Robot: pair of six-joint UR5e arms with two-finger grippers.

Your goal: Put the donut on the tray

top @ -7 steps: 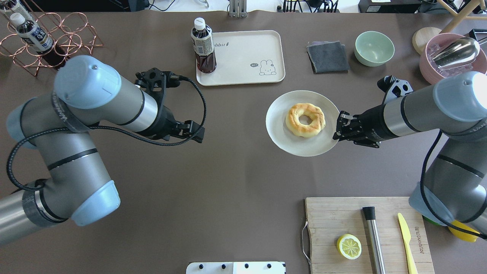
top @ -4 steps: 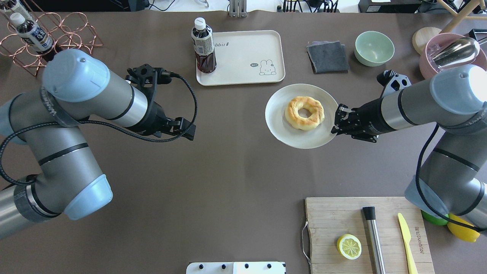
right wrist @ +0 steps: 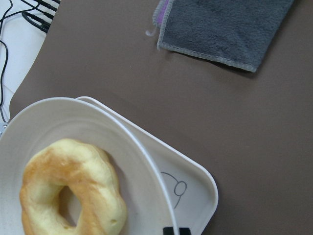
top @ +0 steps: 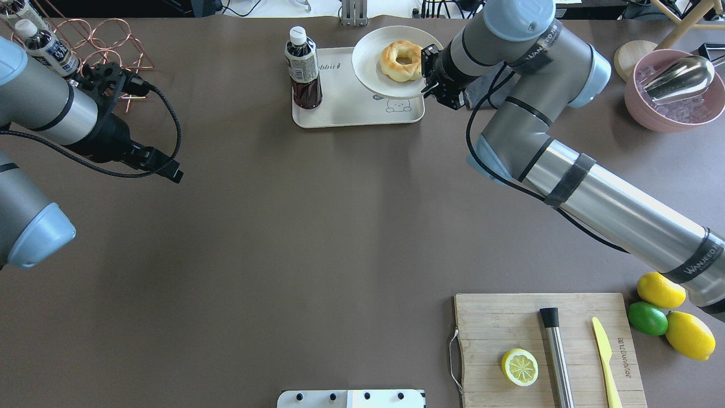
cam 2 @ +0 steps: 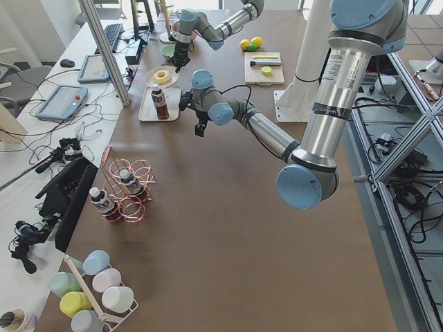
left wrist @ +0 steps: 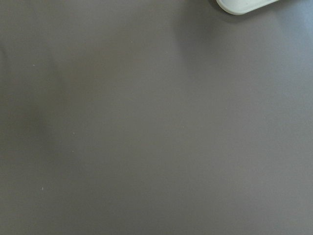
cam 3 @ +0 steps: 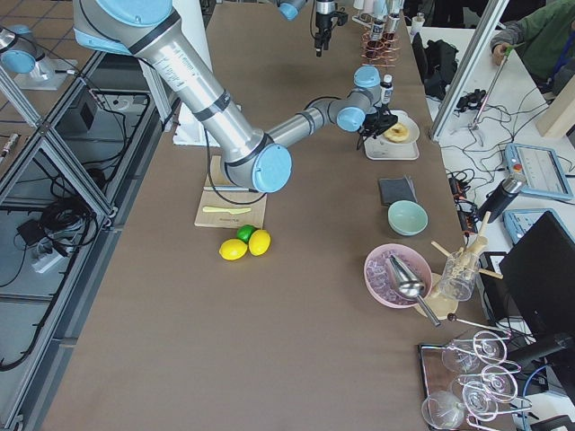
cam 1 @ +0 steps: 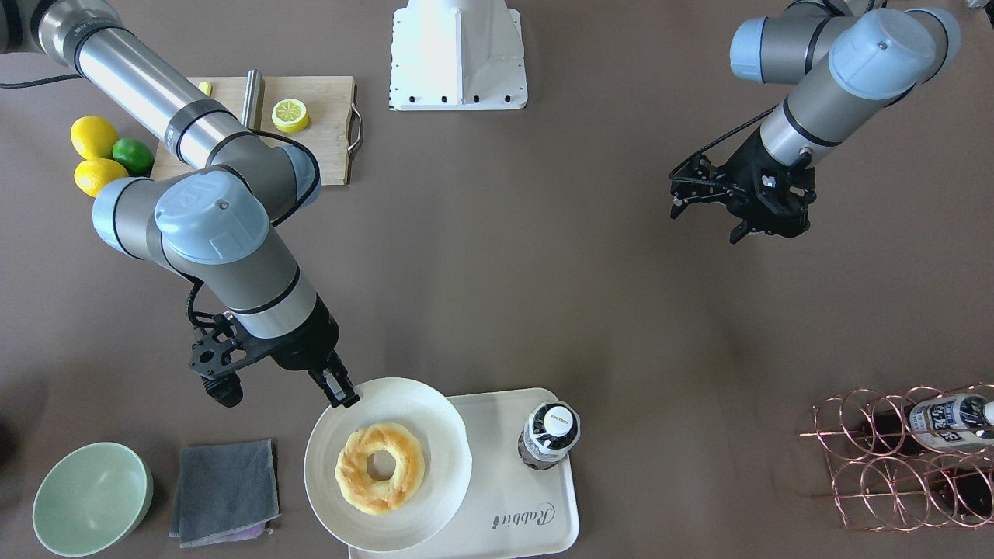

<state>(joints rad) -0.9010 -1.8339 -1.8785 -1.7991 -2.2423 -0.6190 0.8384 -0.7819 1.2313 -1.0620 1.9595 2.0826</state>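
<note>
My right gripper pinches the white plate by its rim, the donut on it, over the tray, half hiding its rabbit drawing. My left gripper hangs far from the tray; I cannot tell whether it is spread.

Bright even room light, soft faint shadows, glare on arm caps, wrist views slightly soft

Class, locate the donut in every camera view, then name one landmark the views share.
Front-facing: donut bottom, left of centre.
Overhead: donut top centre.
Exterior left: donut upper left.
Exterior right: donut upper right.
Left wrist: absent.
Right wrist: donut bottom left.
Landmark: the tray beneath its plate.
</note>
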